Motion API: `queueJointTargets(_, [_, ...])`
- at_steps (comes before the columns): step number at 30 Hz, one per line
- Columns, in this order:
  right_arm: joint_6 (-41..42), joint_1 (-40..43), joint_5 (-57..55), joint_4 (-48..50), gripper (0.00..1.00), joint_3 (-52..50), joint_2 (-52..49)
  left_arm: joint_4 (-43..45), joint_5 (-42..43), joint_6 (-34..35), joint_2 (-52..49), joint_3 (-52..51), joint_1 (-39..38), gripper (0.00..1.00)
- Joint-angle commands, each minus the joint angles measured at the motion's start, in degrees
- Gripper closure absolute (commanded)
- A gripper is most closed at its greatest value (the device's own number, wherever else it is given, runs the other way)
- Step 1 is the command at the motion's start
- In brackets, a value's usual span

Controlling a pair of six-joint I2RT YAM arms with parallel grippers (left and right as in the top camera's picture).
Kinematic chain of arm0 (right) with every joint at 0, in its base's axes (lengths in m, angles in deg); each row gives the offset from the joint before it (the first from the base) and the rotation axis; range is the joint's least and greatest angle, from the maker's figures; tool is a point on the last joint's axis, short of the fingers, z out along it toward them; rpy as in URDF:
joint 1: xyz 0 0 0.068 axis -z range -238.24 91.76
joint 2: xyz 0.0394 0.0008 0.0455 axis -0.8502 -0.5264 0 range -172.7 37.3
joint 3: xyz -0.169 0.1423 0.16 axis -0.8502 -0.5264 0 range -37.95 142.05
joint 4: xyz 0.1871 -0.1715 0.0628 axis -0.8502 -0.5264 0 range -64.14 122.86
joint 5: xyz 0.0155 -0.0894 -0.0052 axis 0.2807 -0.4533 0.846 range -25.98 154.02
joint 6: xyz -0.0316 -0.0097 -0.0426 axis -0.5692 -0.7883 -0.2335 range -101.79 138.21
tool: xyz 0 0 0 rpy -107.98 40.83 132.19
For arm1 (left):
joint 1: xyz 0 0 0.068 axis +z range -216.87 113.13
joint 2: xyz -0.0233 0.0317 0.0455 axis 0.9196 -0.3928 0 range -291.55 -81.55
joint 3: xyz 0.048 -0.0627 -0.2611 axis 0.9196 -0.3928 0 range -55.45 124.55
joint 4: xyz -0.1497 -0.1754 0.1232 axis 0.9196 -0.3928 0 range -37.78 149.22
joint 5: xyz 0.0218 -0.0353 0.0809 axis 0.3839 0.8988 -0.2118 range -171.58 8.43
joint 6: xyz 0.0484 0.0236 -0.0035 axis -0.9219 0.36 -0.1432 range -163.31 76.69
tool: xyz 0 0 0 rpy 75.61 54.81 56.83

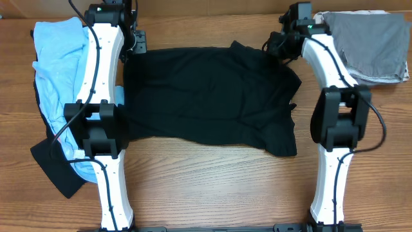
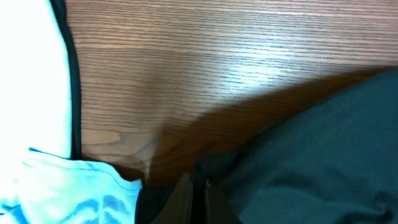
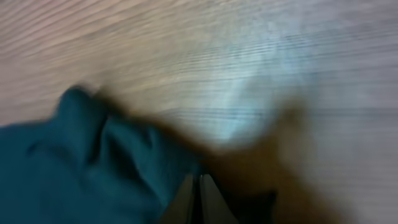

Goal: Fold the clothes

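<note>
T-shirt [image 1: 209, 96], black, is spread out with its far edge held up off the table [image 1: 212, 187] in the overhead view, left gripper [image 1: 133, 44] at its 10 o'clock corner and right gripper [image 1: 278, 44] at 2 o'clock; left wrist view shows fingers [image 2: 181, 202] pressed together, pinching its edge at 6 o'clock; right wrist view, blurred, shows fingers [image 3: 186, 200] pinching it likewise.

Garments, four: one black shirt [image 1: 206, 96] at centre, one black cloth [image 1: 55, 171] near left, one light blue garment [image 1: 55, 58] far left, one grey garment [image 1: 373, 42] far right. Robot arms, two: left arm [image 1: 103, 77], right arm [image 1: 331, 67]. Table [image 1: 212, 190], one.
</note>
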Motion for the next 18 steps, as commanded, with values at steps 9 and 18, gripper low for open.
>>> queueJointTargets(9, [-0.8,-5.5,0.2,-19.8,0.96,-0.4,7.5,0.2,-0.9,0.6,-0.7,0.1,1.6,0.96])
queueJointTargets(18, [-2.6,-12.2,-0.9,-22.6,0.96,-9.0,7.5,0.3,-0.7,0.6,-0.7,0.1,1.6,0.96])
